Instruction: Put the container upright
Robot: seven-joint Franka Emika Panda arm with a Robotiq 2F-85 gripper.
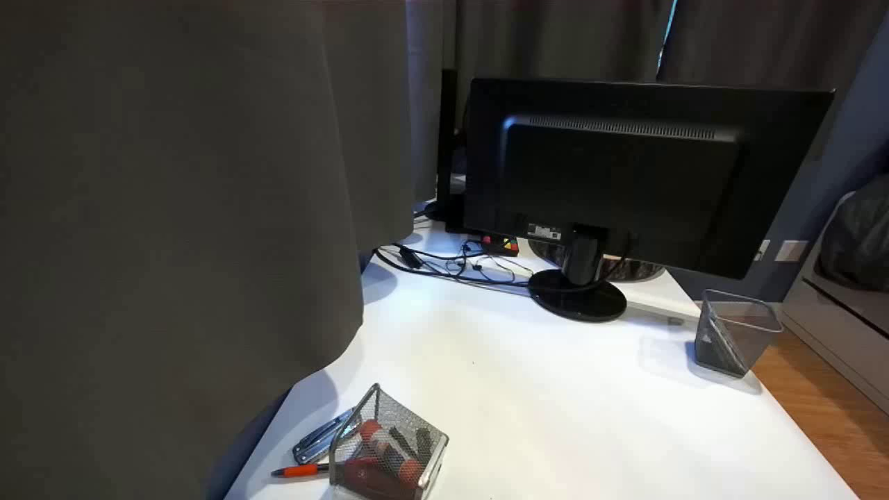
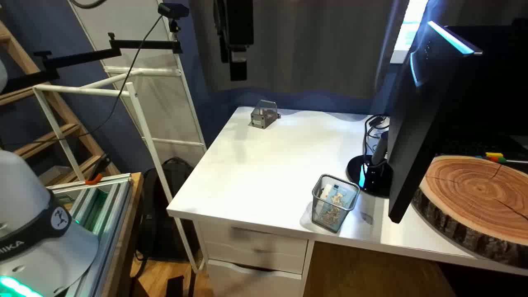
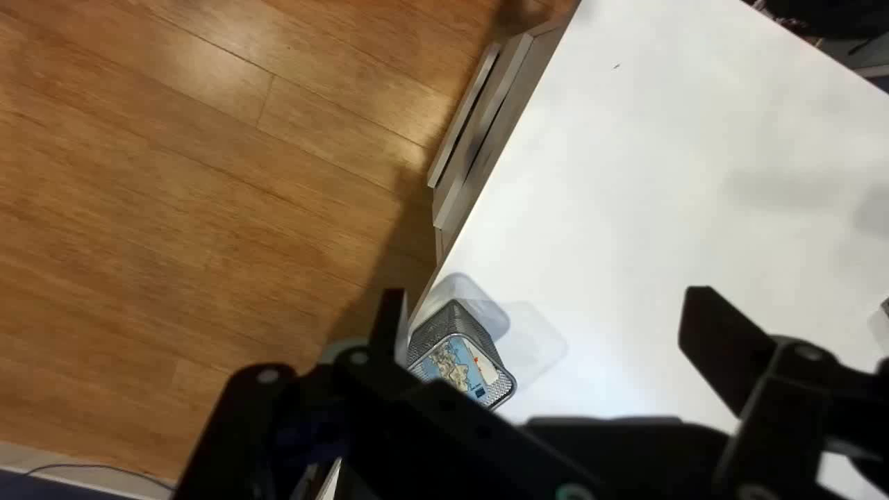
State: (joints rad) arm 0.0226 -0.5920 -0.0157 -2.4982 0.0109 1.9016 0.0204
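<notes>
The wire-mesh pen holder is shown lying on its side in both exterior views, placed on the white tabletop near the corner by the curtain, its mouth turned toward that curtain. In the wrist view the fingers of the gripper are seen spread wide apart. In an exterior view the gripper is seen hanging higher than the pen holder and well apart from it; its exact place above the tabletop cannot be told.
</notes>
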